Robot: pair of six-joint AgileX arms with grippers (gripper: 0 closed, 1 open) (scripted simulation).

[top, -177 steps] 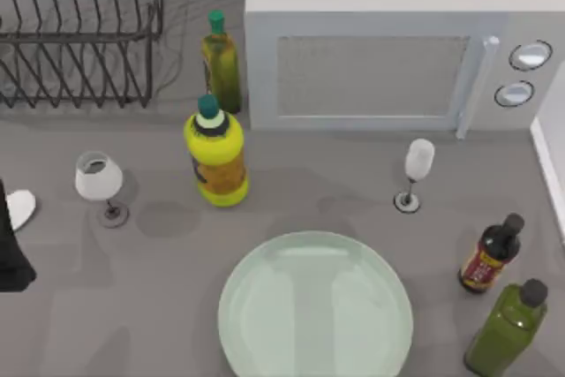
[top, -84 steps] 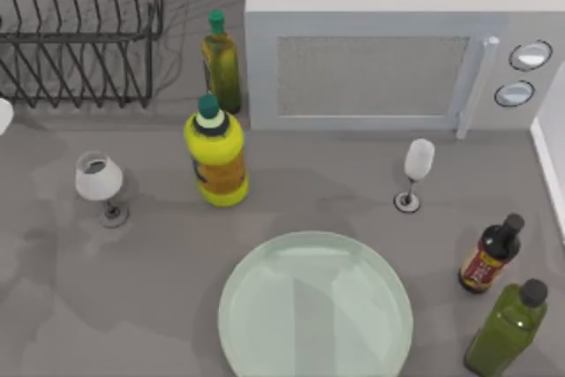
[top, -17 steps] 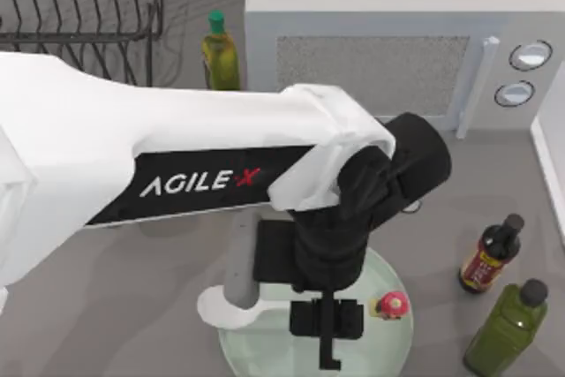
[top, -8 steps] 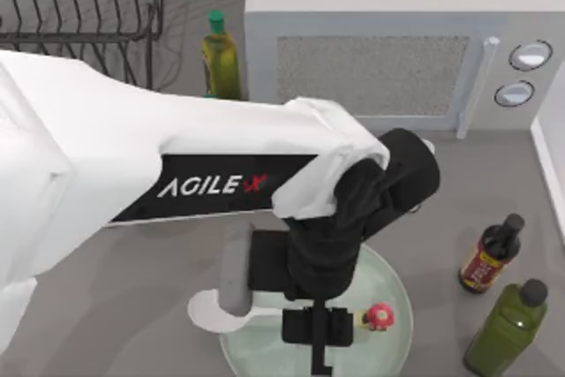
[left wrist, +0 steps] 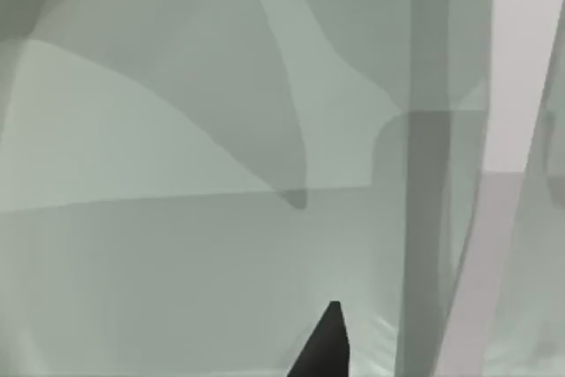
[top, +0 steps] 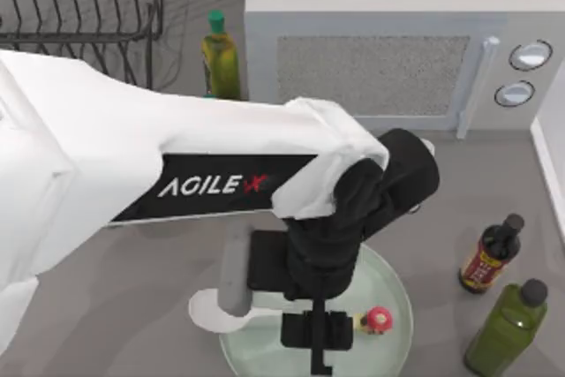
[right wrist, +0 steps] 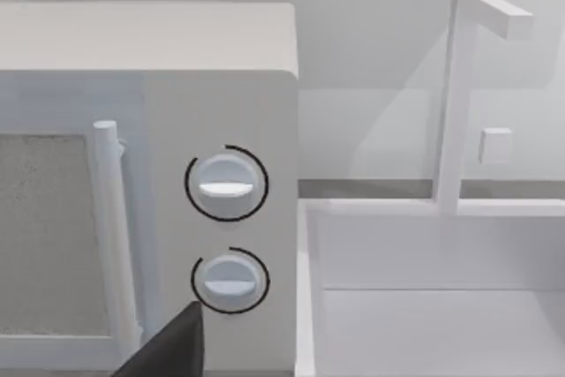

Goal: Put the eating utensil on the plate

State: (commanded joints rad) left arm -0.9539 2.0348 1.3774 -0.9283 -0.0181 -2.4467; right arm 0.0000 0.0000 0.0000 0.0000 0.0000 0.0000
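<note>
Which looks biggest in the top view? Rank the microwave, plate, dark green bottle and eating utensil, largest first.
1. microwave
2. plate, partly hidden under the left arm
3. dark green bottle, cut off by the frame edge
4. eating utensil, held over the plate, smallest by far

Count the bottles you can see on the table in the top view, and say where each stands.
3: an olive-oil bottle beside the microwave, a dark bottle at the right, a green bottle nearer. The left arm may hide others.

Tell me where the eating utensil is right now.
In the top view, the eating utensil is held over the plate by the left gripper.
</note>
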